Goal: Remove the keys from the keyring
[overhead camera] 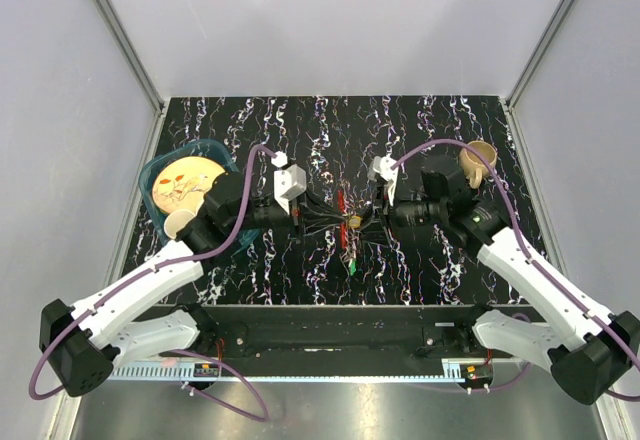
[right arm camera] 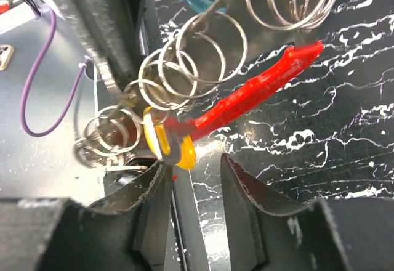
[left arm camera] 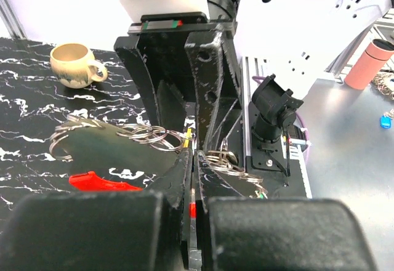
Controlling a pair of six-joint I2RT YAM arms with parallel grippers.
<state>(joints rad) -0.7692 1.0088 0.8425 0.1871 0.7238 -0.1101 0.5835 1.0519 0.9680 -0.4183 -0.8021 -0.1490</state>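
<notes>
The keyring is a bunch of grey metal loops [right arm camera: 197, 61] with a bright red piece [right arm camera: 258, 92], held above the table between both arms. A yellow-gold key head [right arm camera: 180, 148] hangs at the loops, just above my right gripper [right arm camera: 192, 166], whose jaws stand open and empty. In the top view the gold key [overhead camera: 353, 222] sits between my left gripper [overhead camera: 325, 222] and right gripper [overhead camera: 368, 222], and a green key [overhead camera: 352, 266] dangles below. My left gripper [left arm camera: 192, 157] is shut on the keyring, with loops [left arm camera: 148, 137] and the red piece [left arm camera: 98, 182] beside its fingers. I cannot pick out the silver key.
A blue bowl [overhead camera: 160, 165] holding a yellow plate stands at the left, by the left arm. A beige mug [overhead camera: 478, 163] stands at the back right and also shows in the left wrist view [left arm camera: 74, 64]. A pink tumbler [left arm camera: 369, 64] stands off the table.
</notes>
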